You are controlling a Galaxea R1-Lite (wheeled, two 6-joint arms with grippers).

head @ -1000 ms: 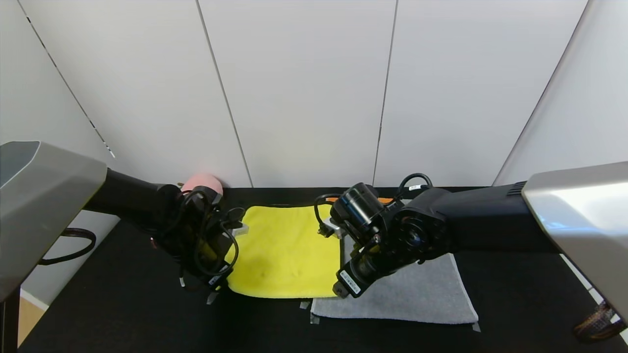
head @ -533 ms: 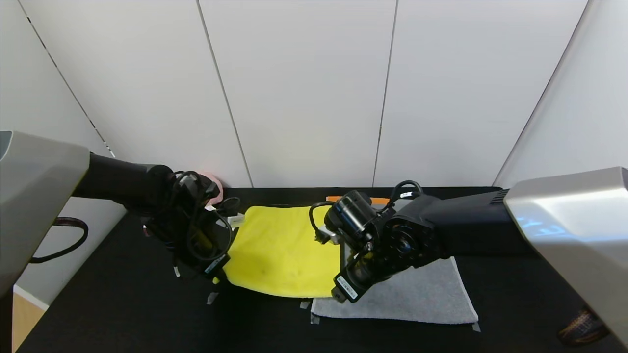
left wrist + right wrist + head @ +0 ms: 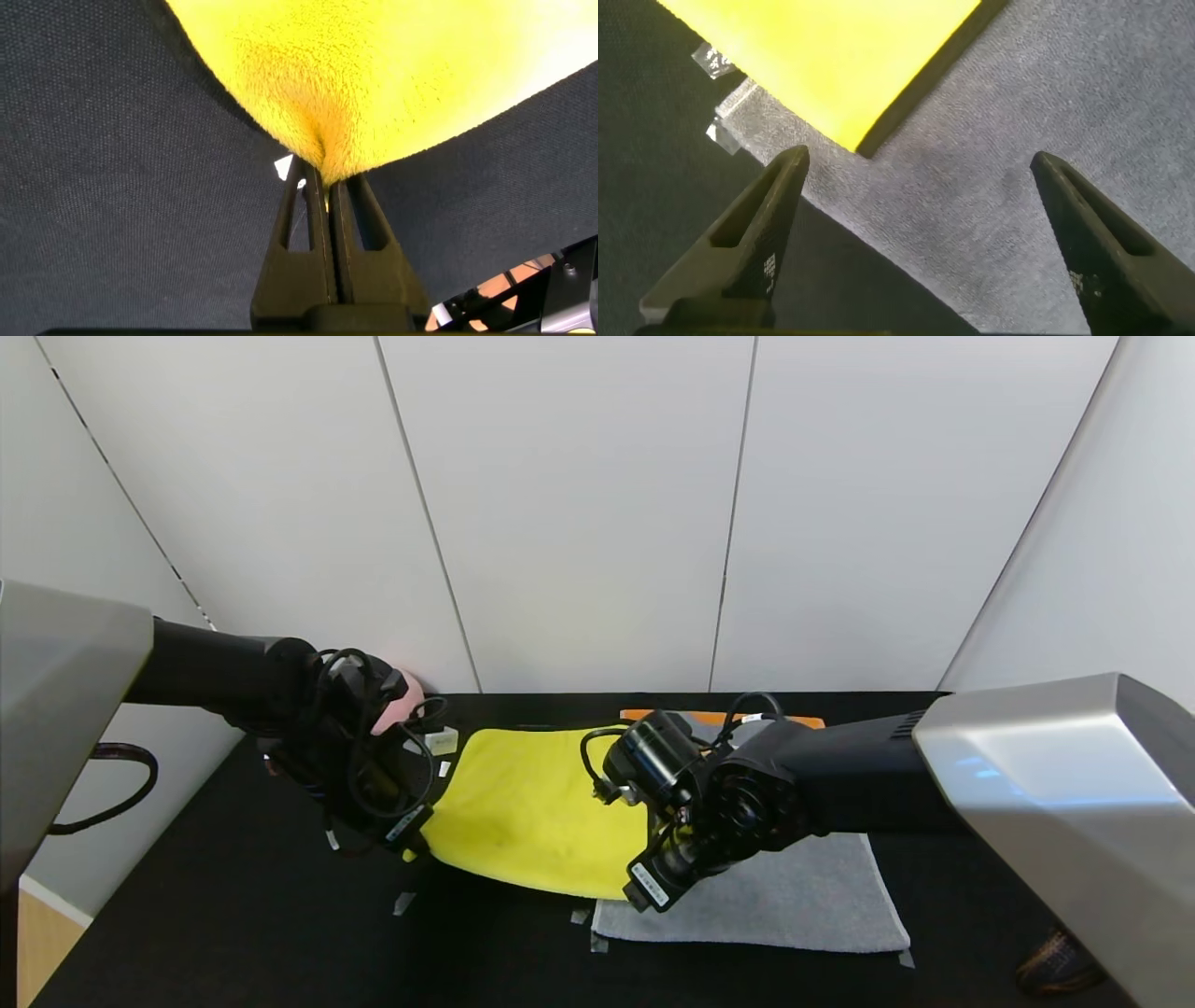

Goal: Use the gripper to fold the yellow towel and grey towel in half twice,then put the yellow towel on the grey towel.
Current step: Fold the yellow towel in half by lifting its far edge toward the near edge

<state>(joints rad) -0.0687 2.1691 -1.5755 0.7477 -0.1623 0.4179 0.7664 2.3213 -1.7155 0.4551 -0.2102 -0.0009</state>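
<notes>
Grey towel (image 3: 775,901) first, nearest you: it lies flat on the black worktop (image 3: 233,933) on your right side, its near edge running straight, with small bits of pale tape (image 3: 597,943) stuck by its near left corner. Just above that corner you've got the right gripper (image 3: 644,896), fingers spread wide apart and holding nothing. In the right wrist view the two dark fingers (image 3: 757,233) straddle the grey cloth (image 3: 1018,215), and the yellow corner (image 3: 868,103) sits between them, clear of both, overlapping the grey towel's edge.

Over to your left now: the left gripper (image 3: 411,845) is down at the near left corner of the yellow towel (image 3: 532,812), and its fingers (image 3: 308,233) are pinched tight on that corner. You can see the yellow pile (image 3: 374,84) bunching into a pucker right where they meet, with the worktop's dark weave (image 3: 112,187) behind it. That corner looks raised a little off the worktop, though from the head view alone it's hard to be sure.

Yellow towel otherwise spread out, middle of the worktop, its right edge partly hidden by your right wrist.

Farther back, an orange band (image 3: 691,717) peeks out at the grey towel's far end, and a pink plush thing (image 3: 403,695) sits behind your left wrist near the white wall (image 3: 579,513).
</notes>
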